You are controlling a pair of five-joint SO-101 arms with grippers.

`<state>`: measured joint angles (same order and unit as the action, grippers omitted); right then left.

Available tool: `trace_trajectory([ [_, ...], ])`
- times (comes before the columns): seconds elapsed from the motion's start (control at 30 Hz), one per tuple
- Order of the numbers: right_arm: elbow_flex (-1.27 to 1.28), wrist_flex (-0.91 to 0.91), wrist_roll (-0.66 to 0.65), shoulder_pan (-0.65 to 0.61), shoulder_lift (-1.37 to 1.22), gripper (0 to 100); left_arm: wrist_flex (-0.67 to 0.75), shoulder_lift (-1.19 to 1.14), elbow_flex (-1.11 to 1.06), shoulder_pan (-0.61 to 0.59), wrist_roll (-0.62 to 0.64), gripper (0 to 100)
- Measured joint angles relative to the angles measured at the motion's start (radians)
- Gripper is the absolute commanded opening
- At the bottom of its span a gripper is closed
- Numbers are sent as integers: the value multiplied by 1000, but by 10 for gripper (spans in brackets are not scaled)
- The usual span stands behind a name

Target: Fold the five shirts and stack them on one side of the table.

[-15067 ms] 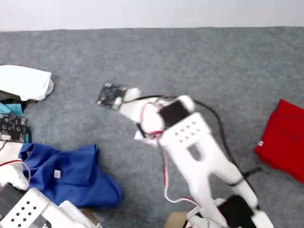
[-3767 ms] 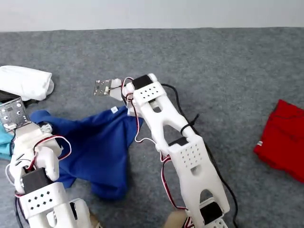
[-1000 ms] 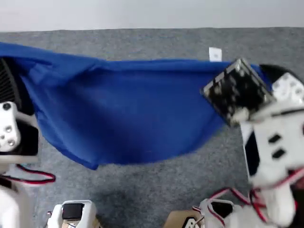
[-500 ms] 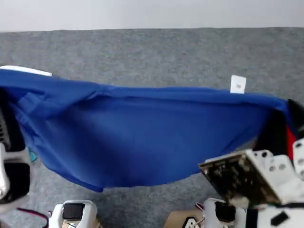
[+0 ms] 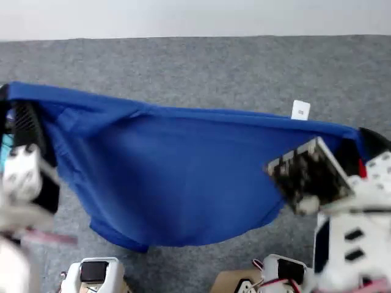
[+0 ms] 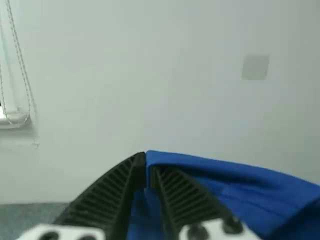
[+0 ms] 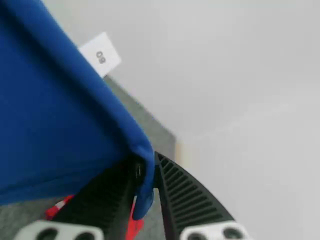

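Two ends of the blue shirt point(image 5: 183, 177) are pinched tight — left hand point(image 6: 146, 161) on one, right hand point(image 7: 148, 169) on the other.

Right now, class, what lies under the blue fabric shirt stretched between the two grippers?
Grey felt table shows around the blue shirt; a red cloth shows beneath one corner. Anything else beneath it is covered.

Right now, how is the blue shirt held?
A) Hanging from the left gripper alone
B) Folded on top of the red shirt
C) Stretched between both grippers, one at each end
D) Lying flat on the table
C: the left gripper is clamped on one end of the blue shirt and the right gripper on the other, with the cloth spread wide between them.
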<state>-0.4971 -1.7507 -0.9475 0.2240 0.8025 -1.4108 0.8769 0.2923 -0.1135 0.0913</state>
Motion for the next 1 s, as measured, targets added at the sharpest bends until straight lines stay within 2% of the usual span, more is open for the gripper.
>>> trace_trajectory([
  [0.17, 218, 118, 0, 0, -2, 10, 86, -58, -135, -2, 0, 3],
  [0.63, 942, 809, 0, -127, -29, 10, 594, -318, -528, -2, 0, 3],
  [0.87, 1011, 1054, 0, -129, -178, 10, 786, -540, -537, -2, -20, 3],
  [1.0, 1003, 1112, 0, -135, -255, 10, 856, -598, -537, 0, -69, 3],
])
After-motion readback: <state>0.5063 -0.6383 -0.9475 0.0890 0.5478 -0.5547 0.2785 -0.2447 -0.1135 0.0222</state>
